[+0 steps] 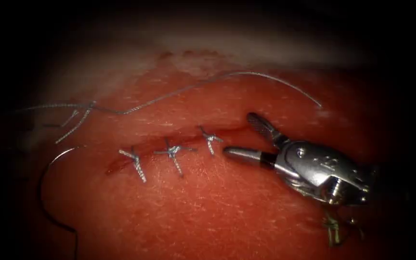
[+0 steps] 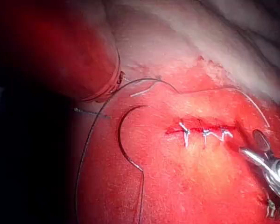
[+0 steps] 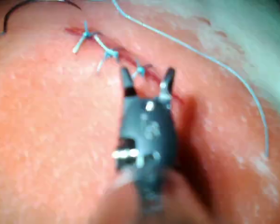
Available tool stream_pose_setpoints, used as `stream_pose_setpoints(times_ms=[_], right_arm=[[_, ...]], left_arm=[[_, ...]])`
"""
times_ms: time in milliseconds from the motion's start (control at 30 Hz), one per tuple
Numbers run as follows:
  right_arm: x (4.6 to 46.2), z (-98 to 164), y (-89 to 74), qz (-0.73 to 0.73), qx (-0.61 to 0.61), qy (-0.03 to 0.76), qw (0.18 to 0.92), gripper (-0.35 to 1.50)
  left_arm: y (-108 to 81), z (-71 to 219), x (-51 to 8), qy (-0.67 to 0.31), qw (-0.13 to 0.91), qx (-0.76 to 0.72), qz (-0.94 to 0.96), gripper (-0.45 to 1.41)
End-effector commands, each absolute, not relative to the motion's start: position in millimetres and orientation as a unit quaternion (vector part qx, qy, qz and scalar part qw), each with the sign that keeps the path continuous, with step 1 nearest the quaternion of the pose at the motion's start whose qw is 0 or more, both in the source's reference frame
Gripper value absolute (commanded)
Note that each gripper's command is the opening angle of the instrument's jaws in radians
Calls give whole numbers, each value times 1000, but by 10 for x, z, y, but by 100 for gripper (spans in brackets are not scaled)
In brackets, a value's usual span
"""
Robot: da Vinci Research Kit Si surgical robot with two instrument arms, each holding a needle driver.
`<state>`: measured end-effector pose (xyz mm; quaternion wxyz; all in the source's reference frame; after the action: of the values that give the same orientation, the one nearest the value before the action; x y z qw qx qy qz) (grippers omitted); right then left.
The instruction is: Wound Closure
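R arm's silver end effector (image 1: pixel 239 137) gapes wide, empty, at right end of red tissue's (image 1: pixel 227 207) stitched cut (image 1: pixel 169 144); dark curved needle (image 1: pixel 49 192) lies free far left.

The tissue (image 1: pixel 208 207) is being crossed by a cut (image 1: pixel 169 144), closed along its left part by three knotted stitches (image 1: pixel 172 153). A long thread (image 1: pixel 169 96) is lying beyond the cut, and a curved needle (image 1: pixel 49 173) is resting near the tissue's left edge.
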<state>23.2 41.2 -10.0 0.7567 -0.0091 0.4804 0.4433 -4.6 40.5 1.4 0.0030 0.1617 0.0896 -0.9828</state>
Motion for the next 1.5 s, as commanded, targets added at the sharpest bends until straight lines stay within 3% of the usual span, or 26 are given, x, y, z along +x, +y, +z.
stream_pose_setpoints(times_ms=[33, 167, 233, 367, 500, 567, 667, 1100, 1500], right_arm=[[239, -95, 408, 443, -7, 480, 757, 148], [239, -95, 408, 443, -7, 479, 758, 148], [239, -95, 408, 441, -9, 479, 759, 148], [244, -95, 408, 442, -9, 477, 760, 148], [246, -95, 407, 443, -10, 476, 760, 148], [249, -95, 407, 443, -11, 476, 759, 148], [249, -96, 406, 443, -10, 474, 761, 148], [251, -96, 406, 444, -9, 471, 762, 148], [254, -96, 405, 444, -10, 470, 763, 148]], left_arm=[[405, -3, -57, 79, -25, 205, -975, 72], [417, -47, -64, 66, -56, 258, -962, 73], [422, -69, -68, 96, -189, 290, -933, 70], [415, -81, -89, 144, -330, 278, -891, 62], [412, -76, -100, 150, -354, 273, -882, 63], [405, -64, -113, 176, -457, 238, -839, 54], [393, -53, -120, 192, -522, 175, -812, 53], [383, -14, -114, 192, -593, 96, -776, 70], [368, 35, -104, 199, -579, 50, -789, 66]])
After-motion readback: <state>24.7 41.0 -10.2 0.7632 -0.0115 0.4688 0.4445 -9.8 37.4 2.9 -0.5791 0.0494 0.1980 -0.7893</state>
